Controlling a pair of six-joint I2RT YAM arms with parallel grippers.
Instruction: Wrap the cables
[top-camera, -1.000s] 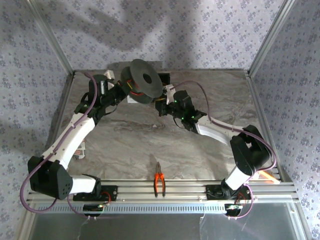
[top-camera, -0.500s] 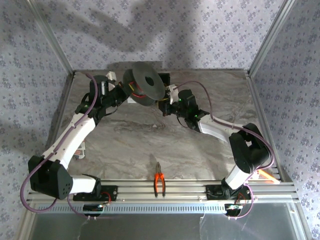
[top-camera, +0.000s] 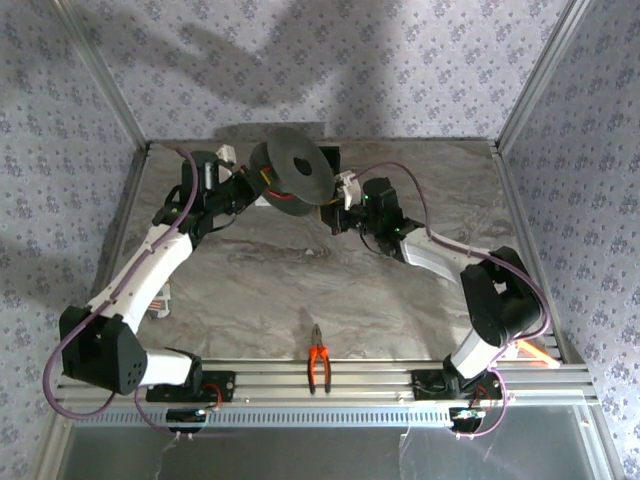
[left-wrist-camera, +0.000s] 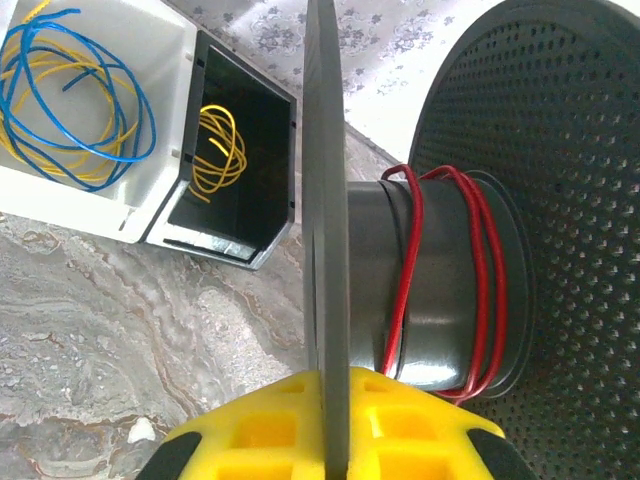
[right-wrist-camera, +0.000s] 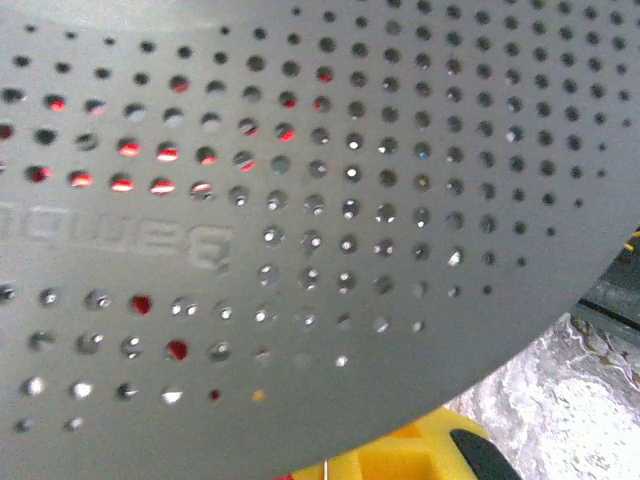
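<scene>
A black round spool (top-camera: 291, 168) hangs tilted above the back of the table, and my left gripper (top-camera: 251, 191) is shut on the edge of its near flange. In the left wrist view the yellow fingers (left-wrist-camera: 270, 430) clamp that thin flange (left-wrist-camera: 327, 200). The red wire (left-wrist-camera: 482, 290) lies in a few turns round the hub. My right gripper (top-camera: 338, 205) sits just right of the spool, under its perforated flange (right-wrist-camera: 330, 200), where red shows through the holes. Its yellow pads (right-wrist-camera: 400, 458) appear closed, with a sliver of red wire (right-wrist-camera: 282, 477) beside them.
A white box (left-wrist-camera: 150, 150) of blue and yellow wire and a black box (left-wrist-camera: 265, 130) with a yellow coil sit at the back, behind the spool. Orange-handled pliers (top-camera: 319, 365) lie near the front rail. Metal frame posts bound the table.
The spool has shifted slightly toward the front and right. My right gripper has moved a little right. The left gripper keeps its hold.
</scene>
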